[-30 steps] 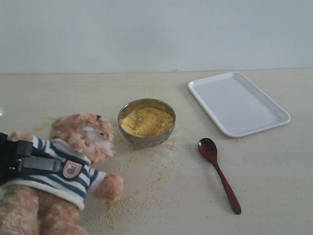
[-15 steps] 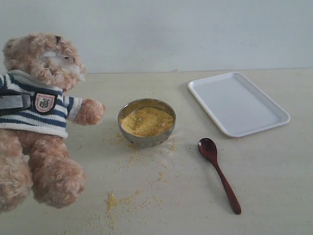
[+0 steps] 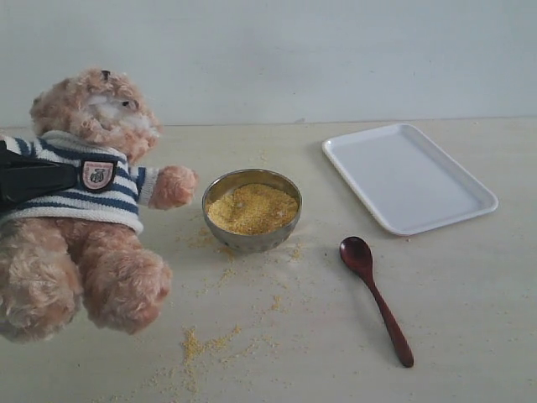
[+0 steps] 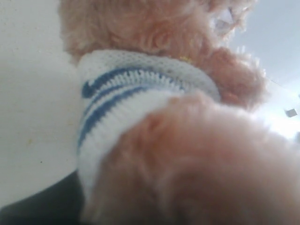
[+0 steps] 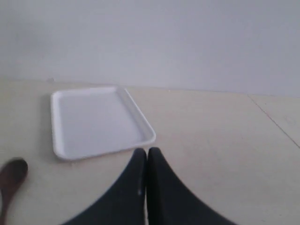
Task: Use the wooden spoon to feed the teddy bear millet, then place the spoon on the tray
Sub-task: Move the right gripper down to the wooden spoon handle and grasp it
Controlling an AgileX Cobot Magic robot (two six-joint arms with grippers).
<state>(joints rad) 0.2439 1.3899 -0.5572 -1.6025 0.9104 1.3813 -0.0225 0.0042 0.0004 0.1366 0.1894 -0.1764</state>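
The teddy bear [image 3: 84,210] hangs upright at the left, facing the bowl, with my left gripper [image 3: 50,180] shut on its striped chest; one black finger crosses the shirt. In the left wrist view the teddy bear [image 4: 154,93] fills much of the picture and hides most of the jaws. Millet [image 3: 252,207] fills a metal bowl [image 3: 252,239] just right of the bear's paw. The wooden spoon [image 3: 375,298] lies on the table right of the bowl, its bowl end toward the tray [image 3: 409,176]. My right gripper [image 5: 147,152] is shut and empty, hovering near the tray [image 5: 96,119] and the wooden spoon [image 5: 11,176].
Loose grains [image 3: 201,344] are scattered on the table in front of the bowl and near the bear's legs. A pale wall stands behind the table. The right arm does not appear in the exterior view.
The bear was lying on the table a second ago; my left gripper has raised it upright, then shifted it slightly right and lower. Spoon, bowl and tray have not moved.
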